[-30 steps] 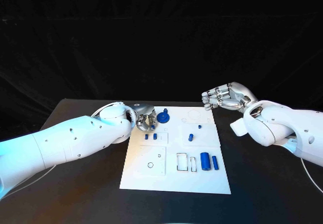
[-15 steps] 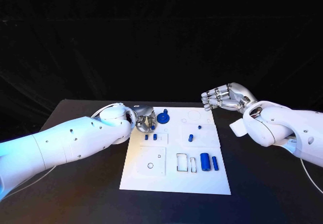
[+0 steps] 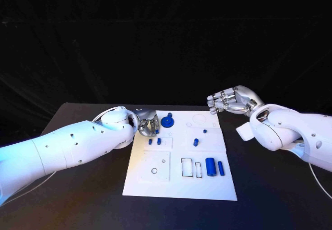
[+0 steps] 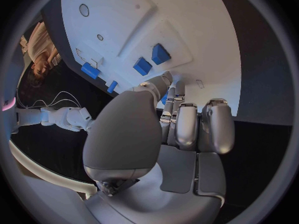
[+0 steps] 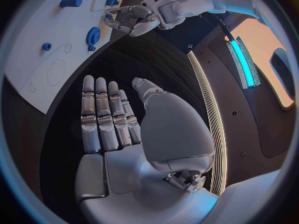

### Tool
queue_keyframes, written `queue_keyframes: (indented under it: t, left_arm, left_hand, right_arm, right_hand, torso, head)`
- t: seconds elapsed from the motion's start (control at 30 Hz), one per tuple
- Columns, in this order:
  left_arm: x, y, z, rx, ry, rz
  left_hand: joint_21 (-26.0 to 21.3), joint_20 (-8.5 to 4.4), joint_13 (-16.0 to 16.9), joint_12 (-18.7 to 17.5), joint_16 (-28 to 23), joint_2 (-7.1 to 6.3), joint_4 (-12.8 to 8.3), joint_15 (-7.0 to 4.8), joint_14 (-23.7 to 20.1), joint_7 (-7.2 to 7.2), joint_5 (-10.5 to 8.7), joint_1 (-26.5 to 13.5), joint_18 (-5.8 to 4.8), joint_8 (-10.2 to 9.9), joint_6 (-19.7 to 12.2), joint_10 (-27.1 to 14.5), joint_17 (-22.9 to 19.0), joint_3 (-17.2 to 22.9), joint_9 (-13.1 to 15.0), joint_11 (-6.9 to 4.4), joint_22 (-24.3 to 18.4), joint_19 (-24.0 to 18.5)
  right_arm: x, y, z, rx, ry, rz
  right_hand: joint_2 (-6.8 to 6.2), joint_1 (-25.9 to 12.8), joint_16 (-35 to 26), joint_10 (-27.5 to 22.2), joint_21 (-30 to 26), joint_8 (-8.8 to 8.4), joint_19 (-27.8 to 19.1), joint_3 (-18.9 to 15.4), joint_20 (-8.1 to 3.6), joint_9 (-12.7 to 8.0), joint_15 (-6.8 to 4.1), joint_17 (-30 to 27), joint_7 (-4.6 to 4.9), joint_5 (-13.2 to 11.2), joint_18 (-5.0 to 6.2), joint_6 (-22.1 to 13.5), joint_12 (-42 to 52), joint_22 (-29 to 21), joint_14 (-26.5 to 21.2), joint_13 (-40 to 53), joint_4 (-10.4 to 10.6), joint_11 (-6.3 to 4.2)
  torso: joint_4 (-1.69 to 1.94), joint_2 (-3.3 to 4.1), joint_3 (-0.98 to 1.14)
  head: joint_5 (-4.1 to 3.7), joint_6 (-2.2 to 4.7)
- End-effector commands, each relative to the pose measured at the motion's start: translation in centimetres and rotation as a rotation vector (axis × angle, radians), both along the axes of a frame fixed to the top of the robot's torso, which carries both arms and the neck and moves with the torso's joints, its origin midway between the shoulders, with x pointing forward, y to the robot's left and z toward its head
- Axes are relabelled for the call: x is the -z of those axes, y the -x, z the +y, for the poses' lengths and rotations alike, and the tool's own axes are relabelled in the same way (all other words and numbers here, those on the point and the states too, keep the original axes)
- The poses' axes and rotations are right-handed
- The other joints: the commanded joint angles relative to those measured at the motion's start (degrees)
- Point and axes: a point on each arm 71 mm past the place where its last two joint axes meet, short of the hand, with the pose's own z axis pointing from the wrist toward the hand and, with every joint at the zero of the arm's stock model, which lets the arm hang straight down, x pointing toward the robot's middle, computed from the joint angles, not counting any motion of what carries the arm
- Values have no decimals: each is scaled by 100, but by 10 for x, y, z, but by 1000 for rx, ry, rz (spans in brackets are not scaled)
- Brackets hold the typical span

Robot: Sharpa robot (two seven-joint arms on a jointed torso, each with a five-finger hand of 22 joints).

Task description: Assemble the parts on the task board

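the blue gear [image 3: 168, 119] sits at the far left corner of the white task board [image 3: 181, 188] on the black desk [image 3: 83, 201], just beside the left hand [image 3: 148, 123], whose fingers curl in; whether it grips anything i cannot tell. the gear looks like light, rigid, smooth plastic, best pinched across its toothed rim. right hand [image 3: 234, 100] hovers, fingers apart, holding nothing.
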Motion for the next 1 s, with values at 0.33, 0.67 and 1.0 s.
queue_keyframes:
  t: [0.33,0.67,1.0]
  left_arm:
    - [-17,7,11,-3,128,-91]
    - [-49,16,49,-116,443,28]
    - [-59,24,78,-287,987,261]
  left_hand:
    - [-138,49,-24,-214,17,-137,82,54,-20,-7,-15,-116,-48,-110,-139,-169,-64,-163,-63,47,231,-80]
    - [-642,94,29,-236,-557,-69,377,104,-329,53,-10,-328,86,-68,57,-277,-994,-682,-70,112,-308,-403]
    - [-2276,68,137,15,-1949,178,283,69,-1239,25,-5,88,457,12,291,-67,-2916,-469,-70,54,-1938,-1440]
  right_arm:
    - [5,-3,-2,-94,304,-75]
    - [14,-3,3,-142,682,-210]
    - [29,1,21,-170,937,-299]
  right_hand:
    - [-45,355,281,-75,372,30,581,74,-222,25,-233,153,-128,-211,34,151,34,121,598,18,-431,-101]
    - [-12,449,1559,560,1780,160,1456,71,-754,99,-702,1248,-376,-14,-8,621,200,1131,1876,249,-782,-489]
    - [-106,214,4642,368,5236,28,1940,550,-773,106,-710,4038,-375,-267,-431,619,-8,4432,1880,321,-770,-472]
  torso:
    - [-1,-5,-5]
    - [7,-15,17]
    - [10,-25,13]
  head:
    - [-21,16]
    - [-59,52]
    - [-216,85]
